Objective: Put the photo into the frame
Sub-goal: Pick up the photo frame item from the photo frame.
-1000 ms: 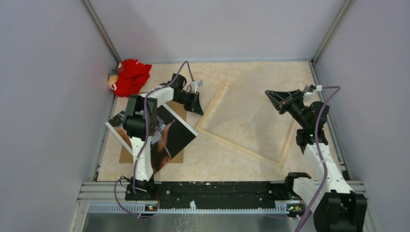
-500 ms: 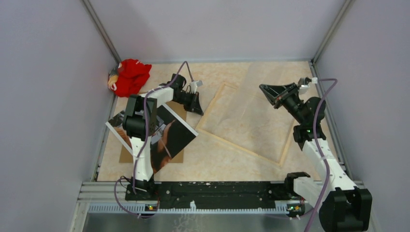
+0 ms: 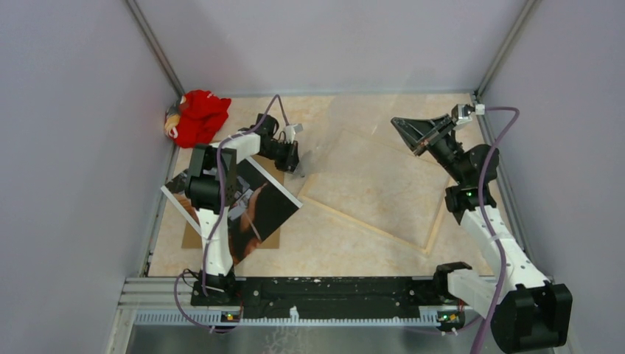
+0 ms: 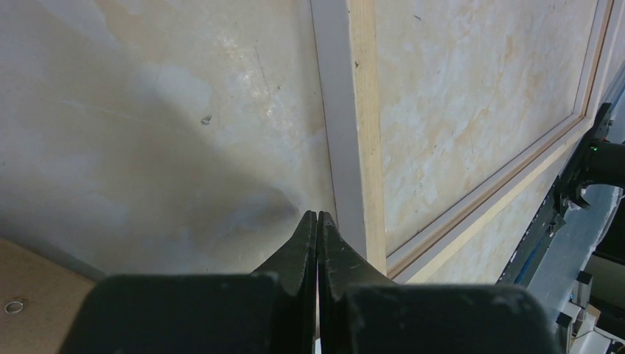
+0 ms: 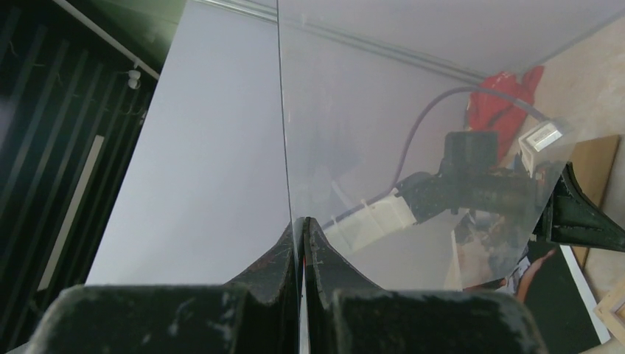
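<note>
We held a clear sheet (image 5: pixel 413 110) over the frame (image 3: pixel 365 224), left gripper (image 3: pixel 296 157) empty and right gripper (image 3: pixel 402 127) pinched shut on its edge; the photo (image 3: pixel 269 203) lay at eight o'clock. Next, we judged: park the sheet aside.

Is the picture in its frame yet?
Not yet. Ready: the frame lies back-up and empty on the table. In hand: the right gripper pinches a clear sheet, held up above it. To do: the photo, lying on the brown board, has to go in.
</note>
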Available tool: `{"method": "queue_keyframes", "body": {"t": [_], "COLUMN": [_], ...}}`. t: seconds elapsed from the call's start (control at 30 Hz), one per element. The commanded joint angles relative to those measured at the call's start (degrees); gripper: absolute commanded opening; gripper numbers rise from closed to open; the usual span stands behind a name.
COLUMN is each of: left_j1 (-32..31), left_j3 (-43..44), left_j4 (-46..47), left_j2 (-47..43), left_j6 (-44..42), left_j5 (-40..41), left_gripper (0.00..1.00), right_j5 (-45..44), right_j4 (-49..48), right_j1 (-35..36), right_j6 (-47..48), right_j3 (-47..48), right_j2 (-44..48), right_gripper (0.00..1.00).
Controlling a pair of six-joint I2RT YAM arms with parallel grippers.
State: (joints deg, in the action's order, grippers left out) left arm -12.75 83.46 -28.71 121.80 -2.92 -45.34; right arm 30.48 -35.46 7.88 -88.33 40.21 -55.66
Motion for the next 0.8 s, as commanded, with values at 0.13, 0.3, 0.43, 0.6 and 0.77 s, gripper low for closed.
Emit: {"method": "queue_keyframes", "body": {"t": [0.13,0.3,0.43,0.6,0.77], "left_j1": [1.81,3.52,3.88,3.88,3.8], "left_j3": [0.09,0.06,0.08,-0.02,-0.23], "left_j4": [-0.25,0.03,0.15,0.06,-0.2], "left_j2": [-0.4,-0.77,-0.97,-1.25,-1.55], "left_j6": [0.8,0.72,0.73,0.63,0.29], "left_j5": [0.69,2.31,2.4,1.68,1.31], "left_gripper": [0.0,0.0,0.0,0.0,0.0], "right_j5": [11.04,15.22,16.45,13.59,9.95], "right_j4": [0.31,19.14,29.28,39.63,44.53], "right_j1": [0.0,-4.61,-9.31,-10.53,-11.2], "right_j6": [6.48,23.42,32.7,42.82,48.5], "right_j3": [-5.72,-6.65,-5.3,-0.56,1.2], "right_j2": [-1.51,-0.42,-1.17,-3.59,-5.61], "right_gripper": [0.0,0.0,0.0,0.0,0.0]}}
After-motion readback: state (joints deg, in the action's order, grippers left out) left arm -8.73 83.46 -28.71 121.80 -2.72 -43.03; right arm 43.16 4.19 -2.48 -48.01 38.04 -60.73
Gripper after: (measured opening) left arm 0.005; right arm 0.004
